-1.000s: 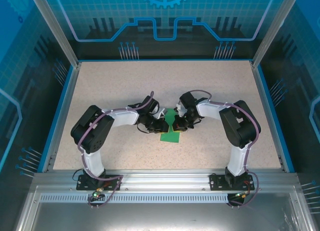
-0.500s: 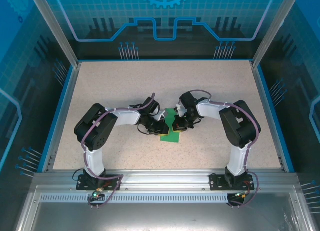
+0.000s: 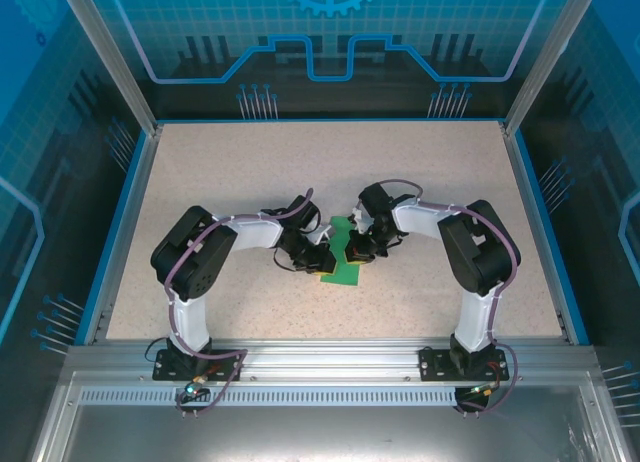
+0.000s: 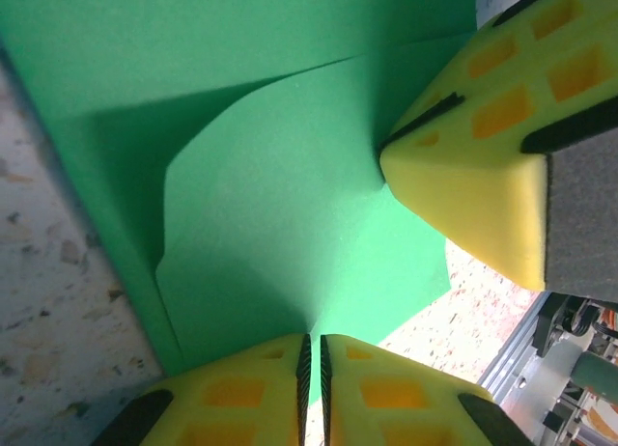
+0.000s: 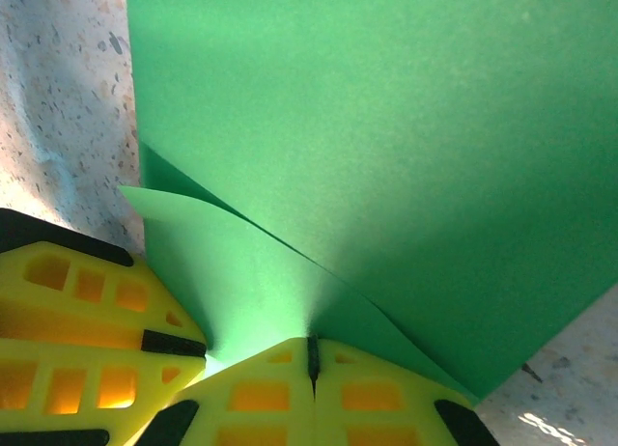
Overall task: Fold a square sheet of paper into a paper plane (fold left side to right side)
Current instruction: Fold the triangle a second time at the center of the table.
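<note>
Bright green, thin and matt, the square sheet of paper (image 3: 343,272) is seen from above lying on the speckled beige table (image 3: 250,172); it is placed directly between the left gripper (image 3: 322,256) and the right gripper (image 3: 356,252), and is touched by both; its nearer end is left bare just in front of the two sets of fingertips.

In the left wrist view the sheet (image 4: 280,224) is shown in two layers; a flap with a softly curved edge is raised off the flat layer beneath, and a shadow is cast under it; the flap is drawn down to the left gripper's fingers (image 4: 285,388), which are pressed together with a hairline slit between them, the paper being pressed down under their tips. These fingers are moulded in yellow plastic with square hollows and black inserts; on the flap's far side a finger (image 4: 473,195) of the right gripper is met, its blunt tip touching the paper where a crease runs out.

In the right wrist view the right gripper's fingers (image 5: 285,374) are closed on a thin green fold, nipped at the slit; beyond them the sheet is spread flat and smooth; just left of them a finger (image 5: 87,311) of the left gripper is set against the same curled flap; grainy tabletop is shown along the sheet's left edge.
</note>
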{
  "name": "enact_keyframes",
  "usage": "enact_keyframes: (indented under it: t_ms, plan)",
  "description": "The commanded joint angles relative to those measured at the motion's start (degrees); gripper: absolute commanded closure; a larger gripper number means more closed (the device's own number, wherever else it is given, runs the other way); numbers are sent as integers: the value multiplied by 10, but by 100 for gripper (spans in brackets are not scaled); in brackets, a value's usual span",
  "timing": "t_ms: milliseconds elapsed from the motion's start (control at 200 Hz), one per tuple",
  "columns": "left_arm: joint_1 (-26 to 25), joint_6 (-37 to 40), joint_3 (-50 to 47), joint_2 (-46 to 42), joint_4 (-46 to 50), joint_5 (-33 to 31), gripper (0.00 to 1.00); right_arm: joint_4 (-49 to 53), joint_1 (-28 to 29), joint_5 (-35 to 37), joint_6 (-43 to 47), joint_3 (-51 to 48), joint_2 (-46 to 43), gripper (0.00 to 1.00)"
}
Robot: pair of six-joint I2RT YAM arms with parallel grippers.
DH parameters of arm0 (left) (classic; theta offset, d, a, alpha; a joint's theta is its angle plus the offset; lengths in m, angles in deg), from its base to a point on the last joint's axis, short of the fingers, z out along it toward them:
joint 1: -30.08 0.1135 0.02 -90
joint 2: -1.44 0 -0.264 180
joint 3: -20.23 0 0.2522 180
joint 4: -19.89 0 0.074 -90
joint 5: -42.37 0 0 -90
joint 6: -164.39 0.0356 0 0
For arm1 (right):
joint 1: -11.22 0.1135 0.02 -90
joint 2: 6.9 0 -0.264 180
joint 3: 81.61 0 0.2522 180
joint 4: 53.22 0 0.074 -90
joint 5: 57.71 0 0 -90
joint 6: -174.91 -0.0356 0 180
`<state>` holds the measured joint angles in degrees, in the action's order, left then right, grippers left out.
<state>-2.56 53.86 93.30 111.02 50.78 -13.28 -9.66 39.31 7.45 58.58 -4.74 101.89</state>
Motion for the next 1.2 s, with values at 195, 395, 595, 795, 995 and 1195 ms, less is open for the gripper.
enact_keyframes:
  t_ms: [195, 395, 595, 795, 995, 1195]
  plan:
    - [-1, 36, -19, -6, 59, -24, 86, 44, -5, 39, -1, -1, 22, 100]
    - [0, 39, -48, -29, 60, -25, 85, 45, -5, 38, -2, -1, 21, 100]
    - [4, 40, -72, -55, 61, -25, 85, 40, -5, 31, 0, 1, 19, 100]
    - [28, 34, -88, -113, 54, -10, 85, -22, -8, -6, -9, -14, -29, 100]
    - [58, 6, -104, -194, 13, 2, 75, -91, -34, 4, -28, -65, -134, 74]
    - [75, -47, -123, -215, -78, -18, 66, -118, -75, 4, -21, -143, -208, 45]
